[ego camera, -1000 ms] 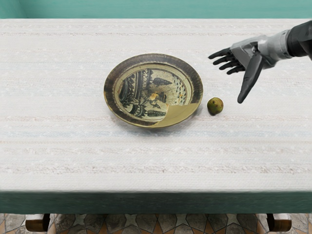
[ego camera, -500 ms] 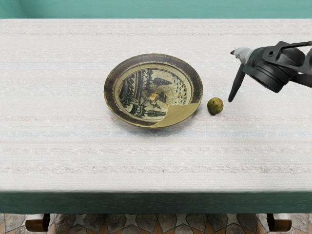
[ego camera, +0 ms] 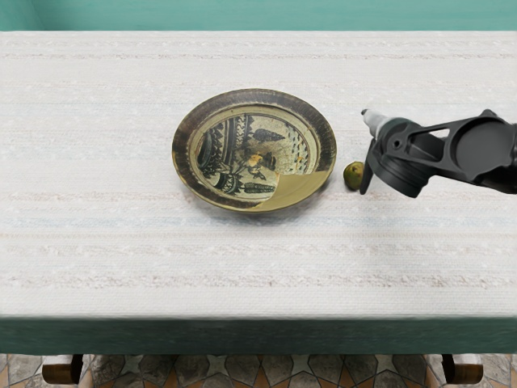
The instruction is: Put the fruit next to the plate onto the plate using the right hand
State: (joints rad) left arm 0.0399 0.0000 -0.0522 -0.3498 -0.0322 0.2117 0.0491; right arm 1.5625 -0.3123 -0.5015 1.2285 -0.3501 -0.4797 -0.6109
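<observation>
A wide worktop (ego camera: 121, 242) fills most of the head view. It is covered in a pale, cream woven cloth with faint horizontal bands. Its front edge (ego camera: 242, 335) is dark teal, and a teal wall (ego camera: 242, 14) runs behind it at 12 o'clock. Below the edge a strip of patterned tiled floor (ego camera: 266, 372) shows, with a wooden table foot (ego camera: 63, 370) at either corner.

A round decorated plate (ego camera: 182, 137) with a dark brown rim and black painted figures on an ochre centre lies slightly above the middle of the cloth. The small green-yellow fruit (ego camera: 351, 175) sits on the cloth at the plate's 3 o'clock, just beside the rim and not on it.

The right hand (ego camera: 381, 153) comes in from the right edge and stands at the fruit's 3 o'clock, covering its right side. It is turned away from the camera, so I cannot tell whether it is spread, closed or touching the fruit.
</observation>
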